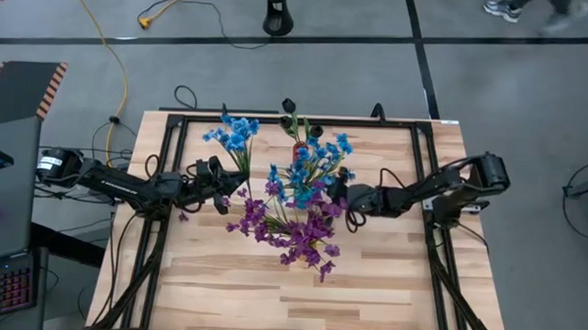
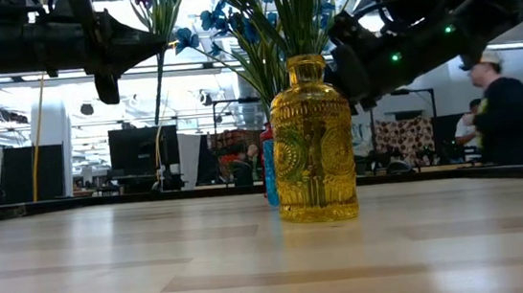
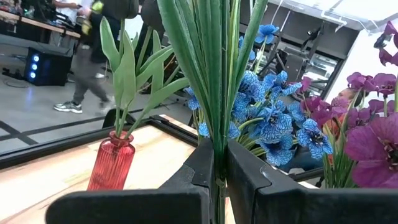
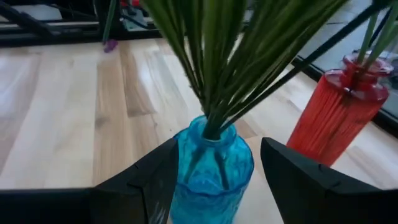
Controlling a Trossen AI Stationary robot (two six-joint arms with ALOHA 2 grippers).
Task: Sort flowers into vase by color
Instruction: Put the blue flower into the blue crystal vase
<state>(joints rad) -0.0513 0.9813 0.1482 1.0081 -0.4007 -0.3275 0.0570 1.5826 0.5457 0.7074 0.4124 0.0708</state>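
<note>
Stem (image 3: 217, 93) upright, pinched in left gripper (image 3: 217, 186) — blue vase (image 4: 211, 168) stands btwn right gripper's (image 4: 214, 180) spread fingers, nr table centre.

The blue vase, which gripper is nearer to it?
Right. The right gripper has its open jaws either side of the blue vase; the left gripper is off to its side, shut on a flower stem.
</note>
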